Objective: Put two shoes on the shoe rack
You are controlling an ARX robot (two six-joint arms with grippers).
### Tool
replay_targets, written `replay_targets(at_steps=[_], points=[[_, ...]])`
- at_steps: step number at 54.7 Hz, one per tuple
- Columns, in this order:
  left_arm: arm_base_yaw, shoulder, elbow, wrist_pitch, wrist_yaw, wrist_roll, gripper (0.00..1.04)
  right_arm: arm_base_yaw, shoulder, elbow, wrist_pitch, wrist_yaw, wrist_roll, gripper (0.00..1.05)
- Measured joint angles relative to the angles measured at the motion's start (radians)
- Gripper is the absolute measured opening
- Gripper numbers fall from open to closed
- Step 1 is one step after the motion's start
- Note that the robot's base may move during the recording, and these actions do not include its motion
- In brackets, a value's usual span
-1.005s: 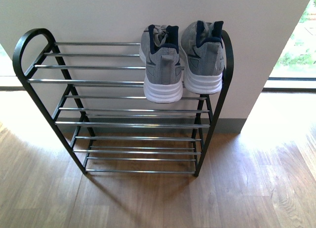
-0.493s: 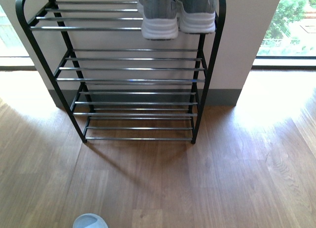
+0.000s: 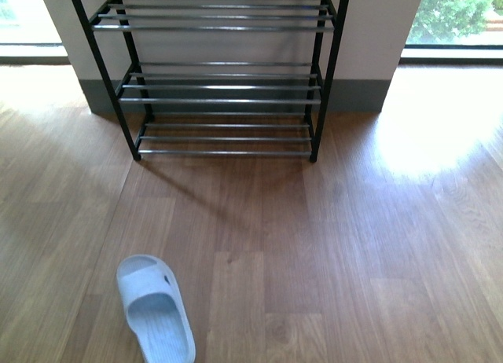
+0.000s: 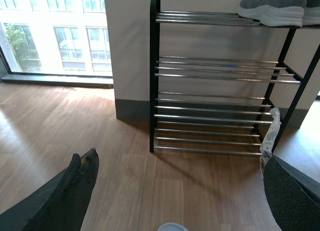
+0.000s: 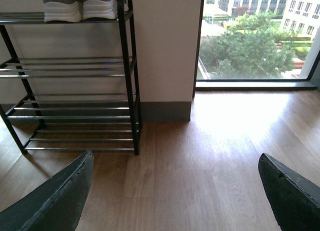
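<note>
The black shoe rack (image 3: 224, 86) with chrome rods stands against the wall; the front view shows only its lower tiers. Both wrist views show the two grey shoes with white soles side by side on the top tier, one shoe (image 4: 272, 7) and part of the other in the left wrist view and both shoes (image 5: 80, 5) in the right wrist view. My left gripper (image 4: 182, 191) is open above bare floor, well back from the shoe rack (image 4: 215, 86). My right gripper (image 5: 177, 191) is open too, over the floor beside the shoe rack (image 5: 127, 71). Neither gripper holds anything.
A pale blue slipper (image 3: 156, 306) lies on the wooden floor in front of the rack, to the left; its tip (image 4: 172, 226) shows in the left wrist view. Large windows (image 5: 255, 36) flank the wall on both sides. A grey skirting board (image 3: 354, 96) runs behind the rack.
The front view has drawn back and tilted down from the rack. The top tier with the shoes has left that view, and the slipper on the floor has come mostly into it.
</note>
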Motion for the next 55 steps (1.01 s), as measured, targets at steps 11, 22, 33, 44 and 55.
replay_targets(at_steps=[11, 22, 33, 44, 55], points=[[0.000, 0.000, 0.000, 0.000, 0.000, 0.000, 0.95, 0.000, 0.000, 0.000, 0.000, -0.001, 0.000, 0.96], [0.000, 0.000, 0.000, 0.000, 0.000, 0.000, 0.95, 0.000, 0.000, 0.000, 0.000, 0.000, 0.000, 0.96], [0.000, 0.000, 0.000, 0.000, 0.001, 0.000, 0.95, 0.000, 0.000, 0.000, 0.000, 0.000, 0.000, 0.96], [0.000, 0.000, 0.000, 0.000, 0.001, 0.000, 0.95, 0.000, -0.001, 0.000, 0.000, 0.003, 0.000, 0.96], [0.000, 0.000, 0.000, 0.000, 0.000, 0.000, 0.95, 0.000, -0.001, 0.000, -0.001, 0.003, 0.000, 0.96]])
